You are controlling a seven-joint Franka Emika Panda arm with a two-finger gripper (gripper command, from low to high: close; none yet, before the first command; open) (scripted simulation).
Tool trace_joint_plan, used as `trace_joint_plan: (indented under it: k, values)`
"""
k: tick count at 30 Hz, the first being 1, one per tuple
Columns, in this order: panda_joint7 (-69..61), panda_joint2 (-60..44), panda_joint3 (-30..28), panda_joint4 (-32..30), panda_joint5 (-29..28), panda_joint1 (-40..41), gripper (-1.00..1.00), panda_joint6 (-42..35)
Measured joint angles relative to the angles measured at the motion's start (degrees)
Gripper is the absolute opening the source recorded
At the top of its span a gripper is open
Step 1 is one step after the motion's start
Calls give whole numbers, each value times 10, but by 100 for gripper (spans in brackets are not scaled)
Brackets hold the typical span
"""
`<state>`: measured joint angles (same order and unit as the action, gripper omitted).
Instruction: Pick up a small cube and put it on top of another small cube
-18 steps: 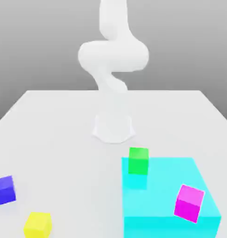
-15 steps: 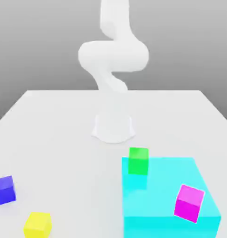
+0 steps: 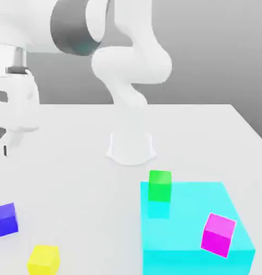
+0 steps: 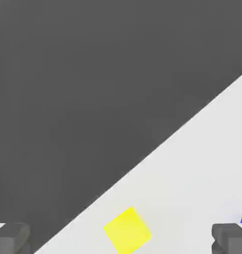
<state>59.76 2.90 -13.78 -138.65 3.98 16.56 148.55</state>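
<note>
A yellow cube [image 3: 44, 260] sits nearest on the white desk [image 3: 90, 198], toward the exterior view's left, while to its right a cyan block [image 3: 192, 220] carries a magenta cube [image 3: 218, 235], turned at an angle near the block's right side. Just beyond the yellow cube, at the far left edge of the exterior view, the small blue cube [image 3: 5, 219] rests flat on the desk, its sides slightly askew to the desk's edges. Equal-sided, it has no long axis; one side face looks toward the near side, swung a little off square. The cube is a solid deep blue, plain and sharp-edged, its top a shade brighter than its darker sides. A green cube [image 3: 160, 186] stands on the cyan block's far left corner, nearly square to it. The gripper [image 4: 121, 239], wide open and empty, hangs above the desk at left, nearer than the blue cube in the exterior view, with the white robot arm's base [image 3: 131, 147] standing beyond.
</note>
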Motion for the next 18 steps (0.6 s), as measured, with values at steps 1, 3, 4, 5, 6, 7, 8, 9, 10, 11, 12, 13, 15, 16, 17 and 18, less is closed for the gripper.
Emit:
trace_joint_plan:
  k: [1,3,4,5,6,7,8,9,10,11,12,13,15,16,17,18]
  values:
    - [4,-21,-5,-3,6,13,0,8]
    - [11,-64,-12,-10,19,33,0,24]
    - [14,-85,-15,-13,26,40,0,32]
    - [16,-106,-19,-16,34,47,0,39]
    - [19,-128,-24,-19,42,54,0,47]
    - [21,-149,-27,-22,50,63,0,55]
    - [18,-171,-25,-23,60,71,0,66]
    - [12,-192,-19,-20,72,79,0,79]
    - [3,-213,-12,-17,86,85,0,94]
    - [-6,-234,-3,-13,100,92,0,109]
    - [-14,-254,9,-9,110,102,0,124]
    - [-21,-271,20,-5,119,111,-100,138]
    - [-21,-271,20,-5,119,111,-100,138]
    - [-21,-271,20,-5,119,111,-100,138]
    - [-20,-271,20,-5,119,111,-100,138]
    - [-20,-271,20,-5,119,111,-100,138]
